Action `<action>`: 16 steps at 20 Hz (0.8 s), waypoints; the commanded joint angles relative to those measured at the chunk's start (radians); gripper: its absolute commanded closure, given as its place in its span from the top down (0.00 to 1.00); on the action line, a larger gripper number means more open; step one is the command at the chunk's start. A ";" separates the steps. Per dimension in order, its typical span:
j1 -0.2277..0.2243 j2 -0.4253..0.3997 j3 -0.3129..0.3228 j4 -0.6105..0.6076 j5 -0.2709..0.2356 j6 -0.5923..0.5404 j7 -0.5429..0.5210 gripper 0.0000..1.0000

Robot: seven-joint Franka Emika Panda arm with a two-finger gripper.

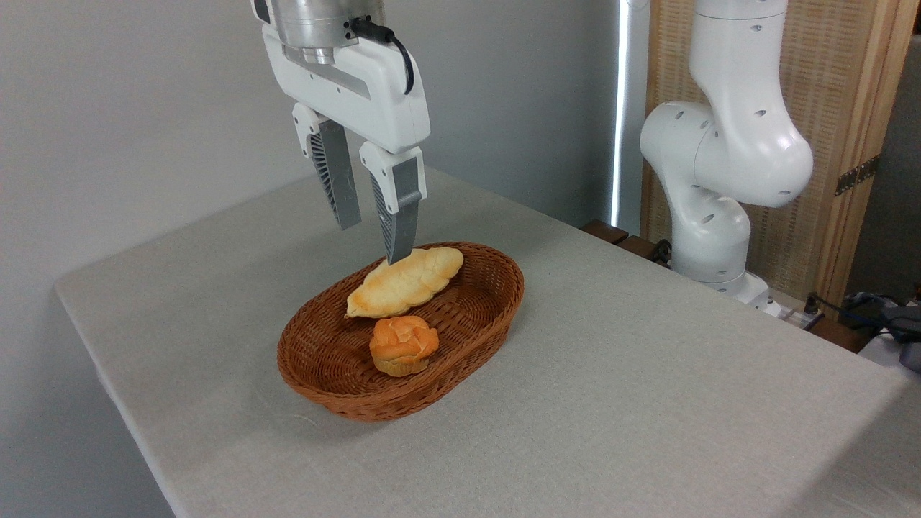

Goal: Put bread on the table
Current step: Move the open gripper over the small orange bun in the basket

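The white arm's end effector (373,241) points downward, its two fingers (397,212) spread apart, gripping nothing.

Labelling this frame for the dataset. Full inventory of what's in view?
bread: 1, orange-golden knotted bun, in the basket's near half
braided loaf: 1, pale yellow, in the basket's far half, behind the bun
basket: 1, brown wicker oval, middle of the table
table: 1, light grey-beige cloth top, fills most of the frame
wooden panel: 1, tan slatted, right background
cables: dark, right edge beyond the table
arm: 1, white, base at the table's far right edge
tool: 1, white body with grey fingers, open, empty, above the basket's far end
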 commanded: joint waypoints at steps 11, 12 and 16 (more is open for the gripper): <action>-0.013 0.006 -0.004 0.018 -0.002 -0.031 -0.017 1.00; -0.013 0.006 -0.004 0.018 -0.002 -0.033 -0.017 1.00; -0.013 0.009 -0.005 0.017 -0.001 -0.033 -0.017 1.00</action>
